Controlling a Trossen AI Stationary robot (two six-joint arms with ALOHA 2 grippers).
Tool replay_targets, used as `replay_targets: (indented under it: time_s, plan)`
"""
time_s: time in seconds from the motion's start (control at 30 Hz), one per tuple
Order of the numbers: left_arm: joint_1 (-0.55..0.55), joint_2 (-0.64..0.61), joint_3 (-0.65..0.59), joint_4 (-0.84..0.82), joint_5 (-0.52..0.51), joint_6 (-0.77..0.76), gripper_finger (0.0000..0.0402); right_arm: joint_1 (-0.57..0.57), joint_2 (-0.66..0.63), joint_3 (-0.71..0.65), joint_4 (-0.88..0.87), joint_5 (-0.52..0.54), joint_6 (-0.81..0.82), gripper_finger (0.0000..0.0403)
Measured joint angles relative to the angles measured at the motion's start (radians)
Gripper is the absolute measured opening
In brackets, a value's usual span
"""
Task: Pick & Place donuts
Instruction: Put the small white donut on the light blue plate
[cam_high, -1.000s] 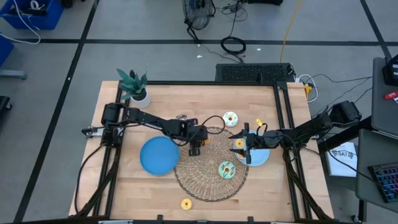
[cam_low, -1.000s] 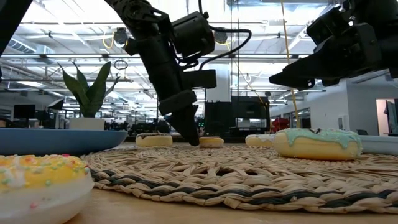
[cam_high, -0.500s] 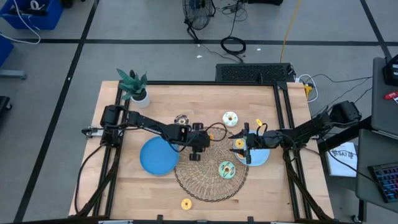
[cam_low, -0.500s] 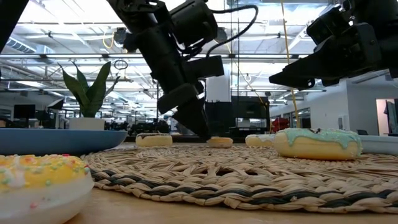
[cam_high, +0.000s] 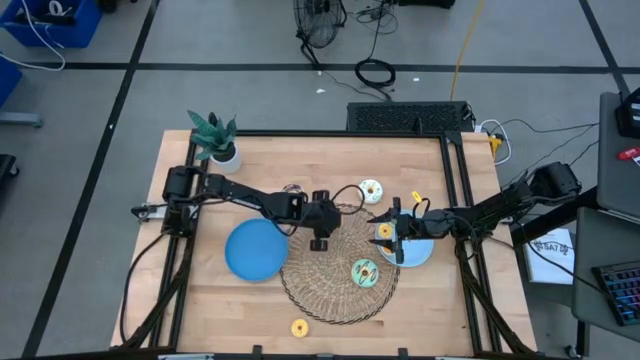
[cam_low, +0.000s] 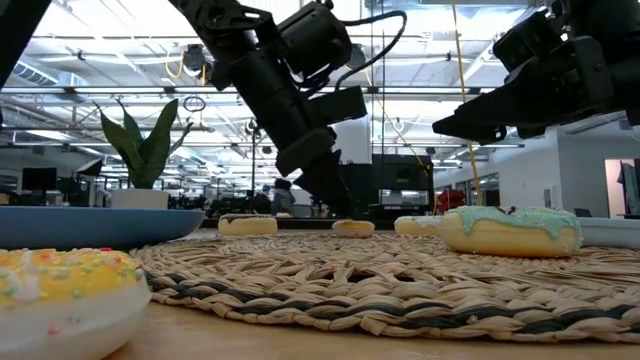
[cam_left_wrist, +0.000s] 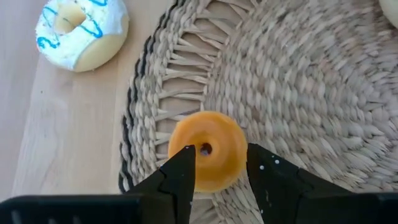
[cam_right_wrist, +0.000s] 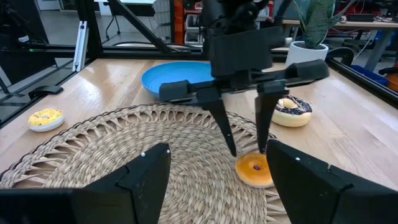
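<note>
I see my left tool (cam_left_wrist: 216, 163) with fingers parted, above the small orange donut (cam_left_wrist: 208, 150) on the wicker mat (cam_left_wrist: 298, 93), not gripping it; my right tool (cam_right_wrist: 214, 177) waits open nearby.

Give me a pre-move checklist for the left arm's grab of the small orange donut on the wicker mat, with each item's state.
1. Left claw lined up over the small orange donut: ok, one finger shows on each side of its hole.
2. Claw open enough to take the donut: not ok, the gap is narrower than the donut.
3. Fingers closed on the donut: not ok, gaps still show in the right wrist view.
4. Donut lying flat on the wicker mat: ok, near the mat's edge.
5. Right claw out of the way: ok, it waits over the small blue plate.
6. Big blue plate free of donuts: ok.
</note>
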Motion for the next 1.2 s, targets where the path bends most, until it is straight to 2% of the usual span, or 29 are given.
replay_targets:
  time_s: [0.2, 0.67, 0.8, 1.0, 1.07, 1.2]
  plan:
    - [0.007, 0.039, 0.000, 0.044, 0.042, 0.000, 0.0148, 0.000, 0.000, 0.000, 0.001, 0.000, 0.000, 0.0251]
    - [0.007, 0.056, 0.000, 0.042, 0.016, -0.074, 0.0146, 0.000, 0.000, 0.001, 0.008, 0.000, 0.000, 0.0251]
    - [0.008, 0.049, 0.000, 0.038, 0.097, -0.110, 0.0112, 0.000, 0.000, 0.001, 0.007, 0.000, 0.000, 0.0251]
    - [0.005, 0.039, 0.000, 0.035, 0.296, -0.206, 0.0016, 0.000, 0.000, 0.001, 0.007, 0.000, 0.000, 0.0251]
    - [0.003, 0.031, 0.000, 0.025, 0.345, -0.236, 0.0012, 0.000, 0.000, 0.001, 0.007, 0.000, -0.002, 0.0251]
    - [-0.011, -0.004, -0.002, 0.014, 0.375, -0.231, 0.0010, -0.005, 0.000, 0.001, 0.006, 0.000, -0.002, 0.0251]
